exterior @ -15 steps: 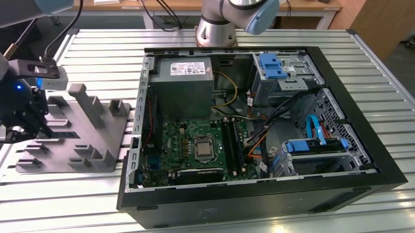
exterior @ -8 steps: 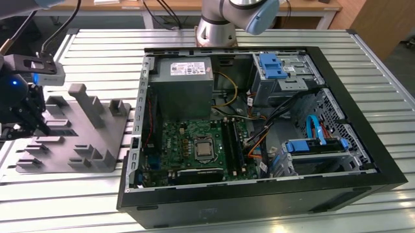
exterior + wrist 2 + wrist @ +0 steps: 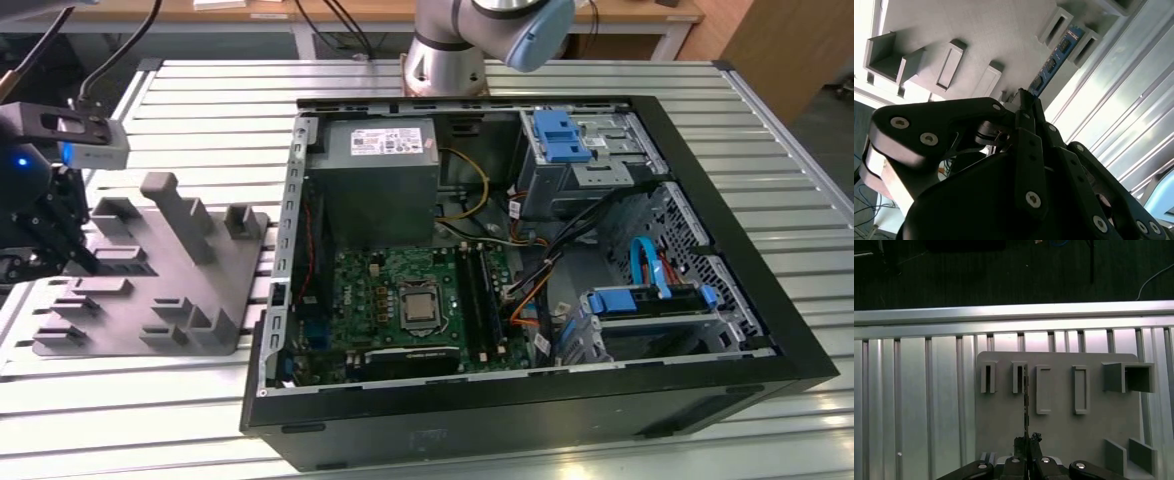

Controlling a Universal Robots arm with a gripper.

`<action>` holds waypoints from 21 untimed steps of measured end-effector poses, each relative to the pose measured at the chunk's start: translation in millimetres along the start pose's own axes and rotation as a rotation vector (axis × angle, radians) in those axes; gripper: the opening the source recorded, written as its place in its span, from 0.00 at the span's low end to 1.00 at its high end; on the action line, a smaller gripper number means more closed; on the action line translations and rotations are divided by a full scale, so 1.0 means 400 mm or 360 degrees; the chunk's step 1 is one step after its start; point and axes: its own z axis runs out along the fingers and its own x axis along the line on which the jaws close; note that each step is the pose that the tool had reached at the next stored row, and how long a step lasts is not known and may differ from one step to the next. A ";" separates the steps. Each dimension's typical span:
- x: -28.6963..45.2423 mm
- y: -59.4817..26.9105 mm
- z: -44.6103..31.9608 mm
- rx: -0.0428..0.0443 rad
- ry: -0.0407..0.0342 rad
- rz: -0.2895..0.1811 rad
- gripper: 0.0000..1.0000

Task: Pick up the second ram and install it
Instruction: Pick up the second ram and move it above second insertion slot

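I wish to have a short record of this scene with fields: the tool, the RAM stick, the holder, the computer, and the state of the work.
tool: closed on one end of the second ram
second ram: blue-green stick, standing on edge, held in the air above the grey block
grey block: lies on the slatted metal table, at the exterior view's left of the computer case
computer case: open, motherboard exposed
work: stick gripped, not yet at the motherboard
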 end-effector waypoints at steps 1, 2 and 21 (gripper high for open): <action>0.000 0.000 -0.002 0.0000 0.0000 0.0000 0.14; 0.000 0.000 -0.004 0.0000 0.0000 0.0000 0.14; -0.002 0.002 -0.051 0.0000 -0.0001 0.0000 0.14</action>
